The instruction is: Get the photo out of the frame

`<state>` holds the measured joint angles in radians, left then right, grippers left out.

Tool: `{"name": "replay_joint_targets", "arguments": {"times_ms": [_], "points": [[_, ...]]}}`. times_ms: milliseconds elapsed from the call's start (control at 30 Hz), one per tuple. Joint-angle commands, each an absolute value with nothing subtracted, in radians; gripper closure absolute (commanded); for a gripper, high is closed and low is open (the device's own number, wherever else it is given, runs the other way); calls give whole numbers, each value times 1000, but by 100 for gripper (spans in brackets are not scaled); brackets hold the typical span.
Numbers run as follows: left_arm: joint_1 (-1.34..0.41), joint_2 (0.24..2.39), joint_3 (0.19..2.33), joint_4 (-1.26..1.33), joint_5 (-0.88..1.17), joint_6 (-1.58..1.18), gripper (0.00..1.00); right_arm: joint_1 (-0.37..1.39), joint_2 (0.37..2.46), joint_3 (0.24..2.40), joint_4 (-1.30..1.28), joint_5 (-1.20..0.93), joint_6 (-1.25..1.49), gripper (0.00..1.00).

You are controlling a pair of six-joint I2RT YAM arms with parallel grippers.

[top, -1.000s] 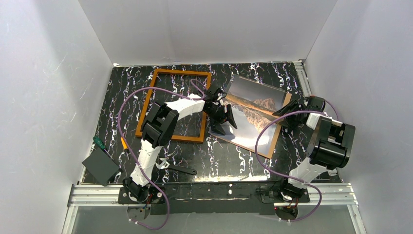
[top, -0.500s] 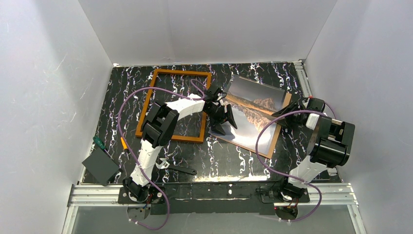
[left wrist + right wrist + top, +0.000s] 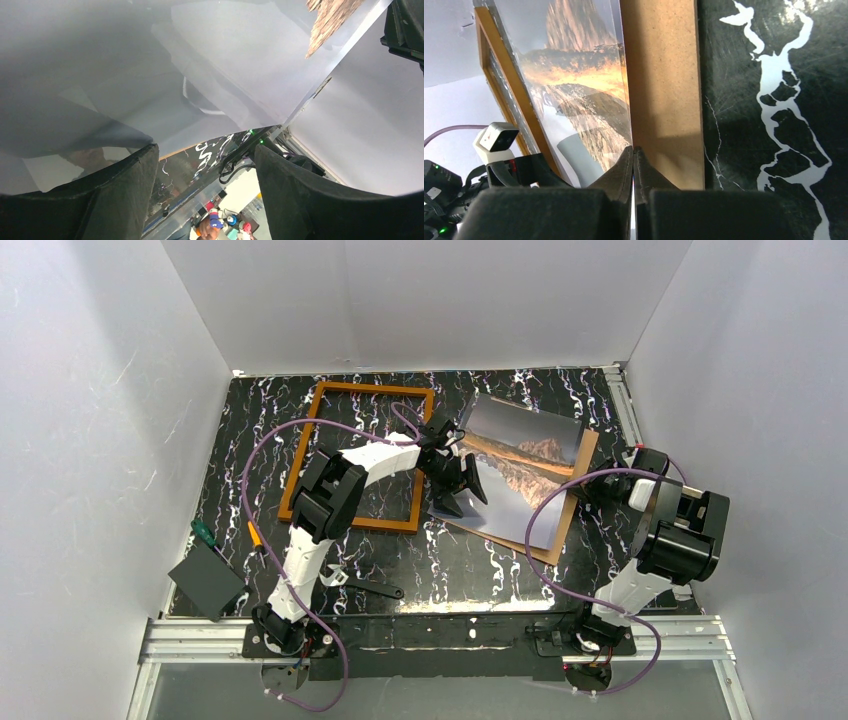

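Note:
The photo [image 3: 520, 465], mountains mirrored in water, lies right of centre on its tan board [image 3: 572, 502]. The orange-brown frame [image 3: 360, 455] lies flat to its left with only the table showing through it. My right gripper [image 3: 592, 488] is at the photo's right edge. In the right wrist view its jaws [image 3: 633, 150] are shut on the thin edge of the photo [image 3: 579, 75], with the bare board [image 3: 664, 90] just beside them. My left gripper [image 3: 462, 495] stands open over the photo's left edge. The left wrist view shows its fingertips [image 3: 205, 190] apart above the glossy print [image 3: 225, 60].
A wrench [image 3: 365, 587] lies near the left arm's base. A dark flat pad [image 3: 207, 580], a green-handled tool [image 3: 204, 533] and an orange-handled tool [image 3: 256, 536] sit at the table's left front. White walls enclose three sides.
My right gripper has closed from open onto the photo's right edge, and that edge now sits a little higher. The left arm has stayed still.

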<state>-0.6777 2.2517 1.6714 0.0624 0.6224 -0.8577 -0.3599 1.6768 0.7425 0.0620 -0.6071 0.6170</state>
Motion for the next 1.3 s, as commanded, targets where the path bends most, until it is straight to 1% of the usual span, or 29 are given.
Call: {"name": "replay_joint_targets", "arguments": {"times_ms": [0,167,367,600,833,967,1067,1267], "points": [[-684,2322,1647,-96,543,-814,28,-359,1663,728,103,-676,632,99],[-685,2305,1693,-131,575,-800,22,-359,1586,725,12,-634,625,99],[-680,2254,1778,-167,630,-806,20,-359,1498,741,-181,-514,605,99],[-637,2221,1795,-135,652,-842,19,-359,1425,758,-298,-456,552,99],[-617,2293,1827,-142,604,-810,21,-359,1339,799,-397,-446,525,99],[-615,2318,1808,-144,581,-818,22,-359,1314,821,-458,-431,509,99],[-614,2305,1774,-117,571,-824,22,-359,1278,840,-513,-382,493,99],[-615,2308,1779,-123,580,-837,22,-358,1199,883,-596,-312,479,99]]}}
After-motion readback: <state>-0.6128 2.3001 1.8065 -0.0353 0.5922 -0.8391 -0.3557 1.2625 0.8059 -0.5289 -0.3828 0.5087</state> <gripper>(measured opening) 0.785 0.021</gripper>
